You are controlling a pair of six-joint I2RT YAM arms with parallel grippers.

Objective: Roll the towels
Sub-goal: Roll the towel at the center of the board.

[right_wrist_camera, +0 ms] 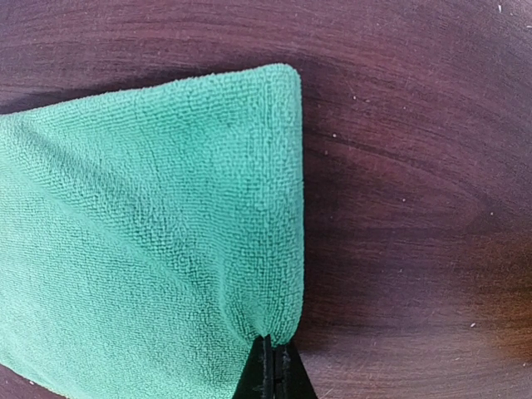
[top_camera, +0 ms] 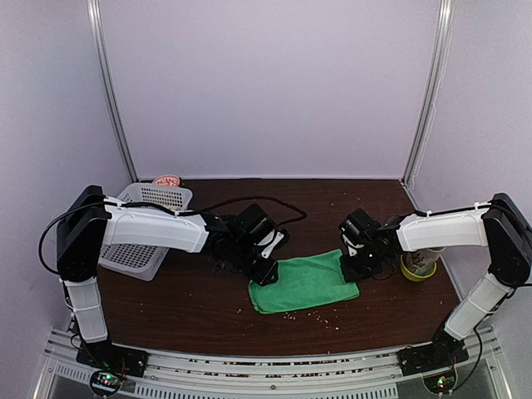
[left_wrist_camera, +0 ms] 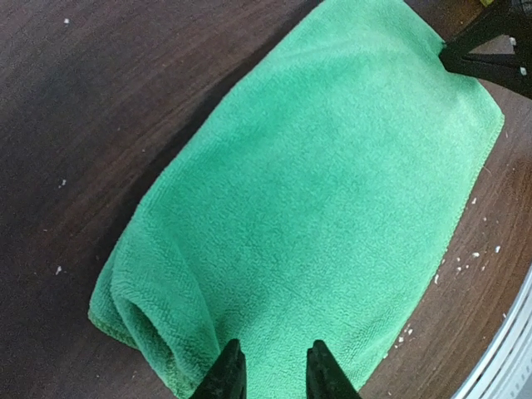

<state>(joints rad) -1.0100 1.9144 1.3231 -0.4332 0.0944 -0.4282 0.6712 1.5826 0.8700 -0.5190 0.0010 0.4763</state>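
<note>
**Soft and light: take it by the edges**

The green towel [top_camera: 303, 283] lies folded in the middle of the table [top_camera: 183, 309]. It is limp and likely to sag. The right jaws are pressed together, pinching one edge. The left jaws stand narrowly apart over the opposite edge, grip unclear.

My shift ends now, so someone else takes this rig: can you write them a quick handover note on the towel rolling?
Left gripper: jaws part-way apart at the green towel's left edge; grip unclear.
Right gripper: shut, pinching the towel's right edge.
Green towel: mid-table, mostly flat, left end curled over.
Pinkish item at the basket's far rim, maybe the second towel; too small to tell.
Done: no finished roll. Left: roll both towels.
</note>
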